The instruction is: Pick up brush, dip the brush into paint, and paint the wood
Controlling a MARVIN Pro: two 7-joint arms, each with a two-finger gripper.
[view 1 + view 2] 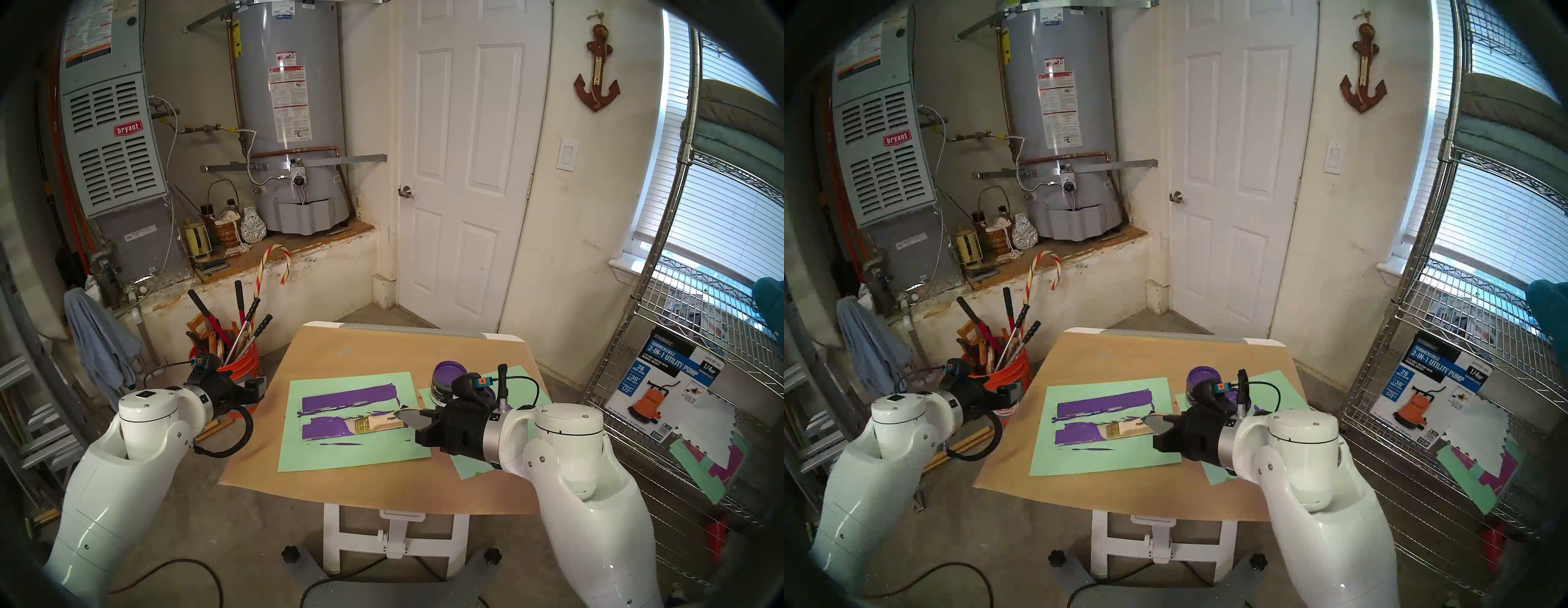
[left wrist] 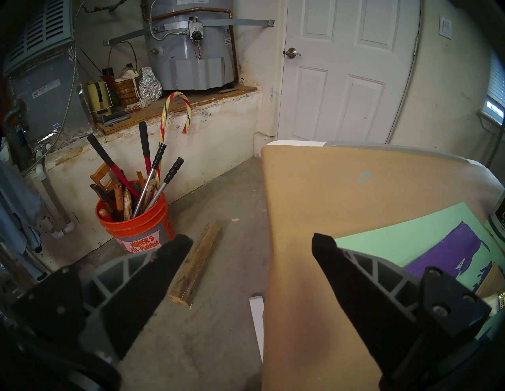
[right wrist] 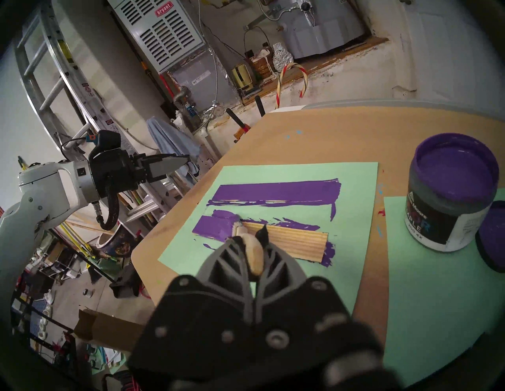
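The right gripper, clamped on the paintbrush, presses its bristles against the half-purple wooden strip on green paper; its fingers hide part of the handle. The paint jar stands nearby. The left gripper hangs wide apart, empty.

Wood half purple, half tan; paint purple; paper mint.

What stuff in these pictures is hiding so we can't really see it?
- Brush handle: in the head views, the right claw hides part of it.
- Lid: right wrist view, cut off by the dark rim.
- Jar: left wrist view, only a sliver at the edge.
- Wood: head views, the brush covers its middle.
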